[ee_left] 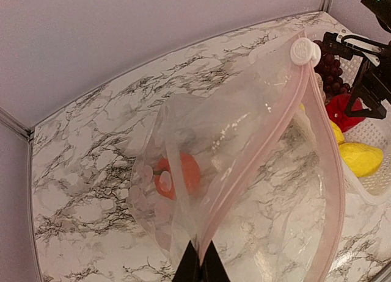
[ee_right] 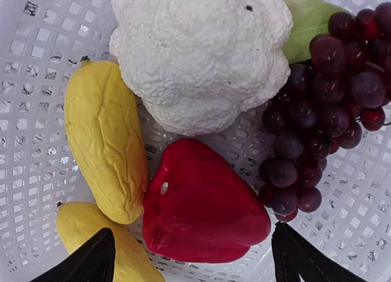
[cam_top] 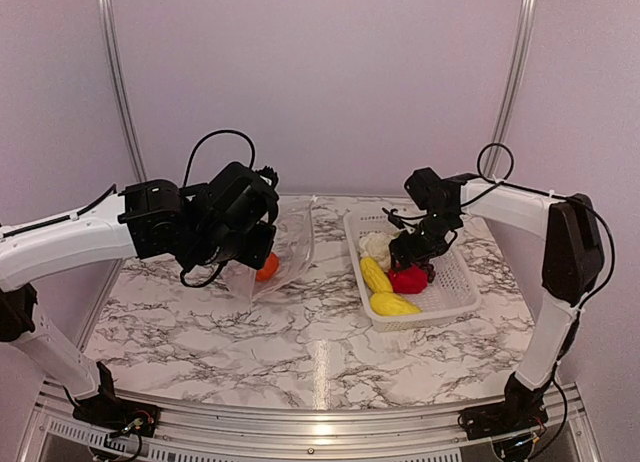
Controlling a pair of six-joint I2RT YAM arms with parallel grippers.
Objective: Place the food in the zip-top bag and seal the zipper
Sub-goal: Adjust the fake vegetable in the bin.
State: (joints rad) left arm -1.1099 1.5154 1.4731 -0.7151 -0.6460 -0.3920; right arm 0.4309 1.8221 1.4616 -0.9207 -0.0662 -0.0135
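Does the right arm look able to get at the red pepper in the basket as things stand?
Probably yes. The right tool is open above the basket, its fingers either side of the red pepper. Nothing lies on the pepper; a yellow piece touches one side, so a finger may nudge it.

Robot lab test booth: plain lilac walls [cam_top: 320, 82], metal frame rails [cam_top: 118, 82], marble-print counter [cam_top: 250, 352], left arm [cam_top: 60, 247] and right arm [cam_top: 520, 207] bolted at near edge.

A red pepper [ee_right: 201, 202], yellow pieces [ee_right: 107, 138], white cauliflower [ee_right: 201, 56], dark purple grapes [ee_right: 317, 111]; white latticed basket [ee_right: 36, 50]; grey-veined marble table [cam_top: 250, 342]; orange piece [ee_left: 183, 172]; clear, pink-edged bag [ee_left: 244, 141].
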